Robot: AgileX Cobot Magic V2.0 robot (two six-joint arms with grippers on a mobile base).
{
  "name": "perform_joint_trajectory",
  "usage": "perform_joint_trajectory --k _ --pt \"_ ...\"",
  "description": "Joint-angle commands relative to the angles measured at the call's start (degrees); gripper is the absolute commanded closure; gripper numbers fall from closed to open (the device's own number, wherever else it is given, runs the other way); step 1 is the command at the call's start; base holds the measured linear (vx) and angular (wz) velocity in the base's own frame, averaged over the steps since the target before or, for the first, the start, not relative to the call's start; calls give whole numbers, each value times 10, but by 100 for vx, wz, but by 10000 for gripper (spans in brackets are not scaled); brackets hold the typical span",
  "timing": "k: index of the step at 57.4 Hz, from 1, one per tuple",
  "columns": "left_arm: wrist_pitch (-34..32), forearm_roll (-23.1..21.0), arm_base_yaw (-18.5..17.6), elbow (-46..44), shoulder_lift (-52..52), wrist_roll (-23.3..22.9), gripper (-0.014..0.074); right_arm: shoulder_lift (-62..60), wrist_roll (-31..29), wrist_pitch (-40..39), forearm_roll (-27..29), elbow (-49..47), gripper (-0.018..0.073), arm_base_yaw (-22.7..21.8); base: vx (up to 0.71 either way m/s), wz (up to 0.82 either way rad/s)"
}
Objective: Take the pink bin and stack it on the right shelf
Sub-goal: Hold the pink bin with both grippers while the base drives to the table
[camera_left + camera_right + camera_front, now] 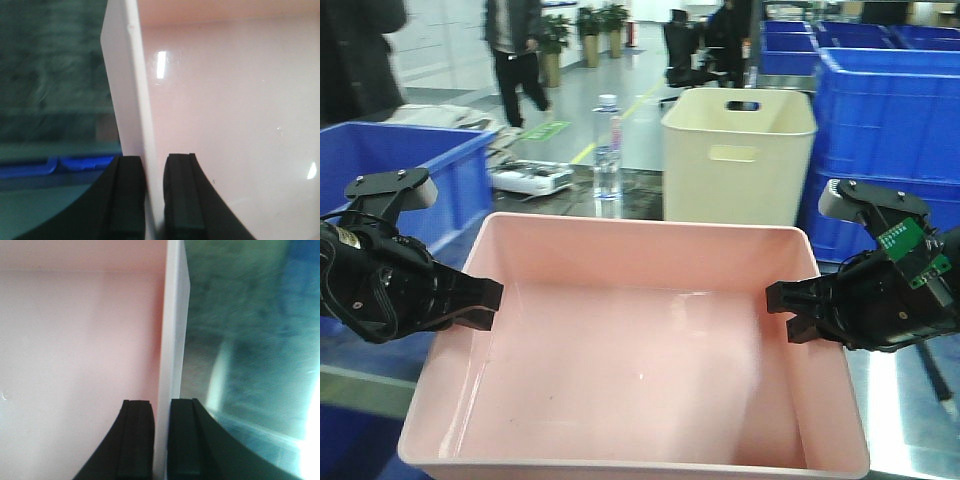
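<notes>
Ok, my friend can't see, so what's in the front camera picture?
Two black robot claws, the left claw and the right claw, pinch opposite side walls of a big, empty pink bin. Behind it stand a cream bin, a clear water bottle and blue crates.

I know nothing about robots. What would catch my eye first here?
A big pale-pink bin fills the foreground, its side walls pinched by the left fingers and right fingers. Behind it stand a cream bin and a clear water bottle, with blue crates at the right.
</notes>
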Motion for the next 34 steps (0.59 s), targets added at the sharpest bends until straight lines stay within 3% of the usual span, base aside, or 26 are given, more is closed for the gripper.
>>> perform_joint_trajectory --k 1,34 --pt "-34 -15 0 -18 -27 9 601 -22 -7 -39 -7 -19 568 -6 26 -47" --pt "-34 -15 0 -18 -27 9 601 -22 -7 -39 -7 -19 568 -6 26 -35"
